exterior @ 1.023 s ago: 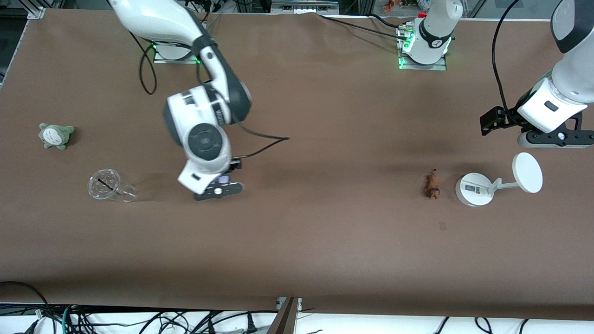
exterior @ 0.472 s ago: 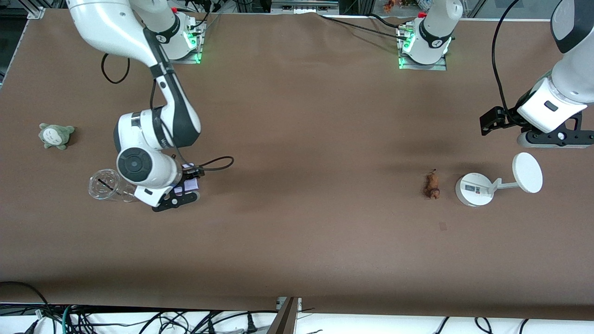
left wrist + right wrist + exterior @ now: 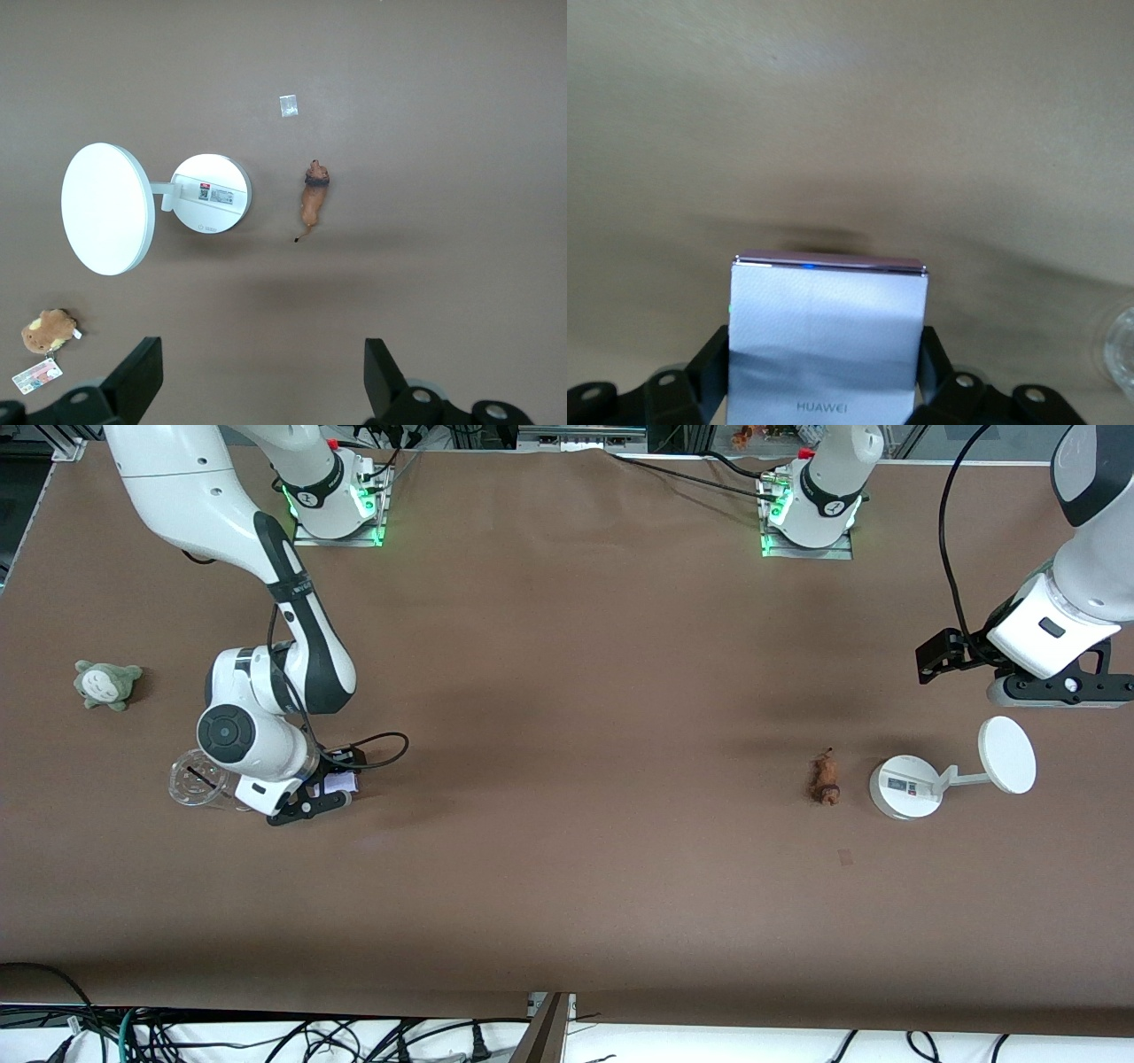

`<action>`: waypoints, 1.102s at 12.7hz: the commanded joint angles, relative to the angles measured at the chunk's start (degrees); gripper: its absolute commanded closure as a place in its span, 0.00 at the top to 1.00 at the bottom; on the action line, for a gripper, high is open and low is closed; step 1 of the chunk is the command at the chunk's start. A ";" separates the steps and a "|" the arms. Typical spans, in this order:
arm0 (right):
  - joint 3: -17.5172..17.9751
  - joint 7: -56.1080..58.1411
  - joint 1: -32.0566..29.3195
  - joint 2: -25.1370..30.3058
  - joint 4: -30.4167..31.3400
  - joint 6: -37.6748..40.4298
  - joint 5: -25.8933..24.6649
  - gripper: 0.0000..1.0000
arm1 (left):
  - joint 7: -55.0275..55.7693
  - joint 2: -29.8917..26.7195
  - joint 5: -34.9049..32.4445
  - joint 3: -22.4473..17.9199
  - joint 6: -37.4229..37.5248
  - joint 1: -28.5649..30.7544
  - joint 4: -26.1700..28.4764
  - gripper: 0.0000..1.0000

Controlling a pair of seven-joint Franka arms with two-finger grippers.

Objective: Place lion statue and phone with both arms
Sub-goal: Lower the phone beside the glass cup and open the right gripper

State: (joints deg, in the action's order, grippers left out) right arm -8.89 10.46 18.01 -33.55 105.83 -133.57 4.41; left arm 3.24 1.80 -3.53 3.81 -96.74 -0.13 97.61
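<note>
The phone, a pale lavender slab, is held by my right gripper, shut on its sides, low over the table next to the clear cup. In the right wrist view the phone fills the space between the fingers. The lion statue, orange-brown with a dark mane end, lies on the table beside the white stand; it also shows in the left wrist view. My left gripper hangs open and empty above the table's left-arm end, its fingertips wide apart.
A white round-based stand with a disc stands beside the lion. A clear plastic cup lies close to the right gripper. A grey-green plush toy sits toward the right arm's end. A small brown plush shows in the left wrist view.
My right arm has swung toward the right arm's end with the phone, from mid-table to beside the clear cup. The left arm has not moved.
</note>
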 commanded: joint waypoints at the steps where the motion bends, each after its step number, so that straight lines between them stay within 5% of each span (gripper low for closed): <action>1: 0.45 0.70 -2.18 0.86 2.63 -2.66 1.39 0.00 | 0.45 -0.83 1.07 -0.03 -0.29 -0.13 0.30 1.00; 9: 0.45 -4.75 -5.17 -2.13 2.63 -6.96 1.65 0.00 | 0.45 -0.83 1.07 -0.03 -0.29 -0.04 0.39 1.00; 10: 0.45 -5.10 -5.17 -2.13 2.54 -6.88 1.65 0.26 | 0.45 -0.83 1.07 -0.03 -0.29 -0.04 0.39 1.00; 12: 0.54 -6.07 -5.09 -1.69 2.37 -6.35 1.65 0.99 | 0.37 -0.83 1.07 -0.03 -0.38 -0.04 0.39 1.00; 14: 0.80 -7.29 -4.74 0.32 1.58 -2.68 1.57 1.00 | 0.45 -0.83 1.07 -0.03 -0.38 -0.04 0.39 1.00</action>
State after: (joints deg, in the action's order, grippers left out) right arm -8.78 4.60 13.24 -36.00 107.21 -138.95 4.98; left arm 3.24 1.80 -3.53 3.81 -96.75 -0.14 97.61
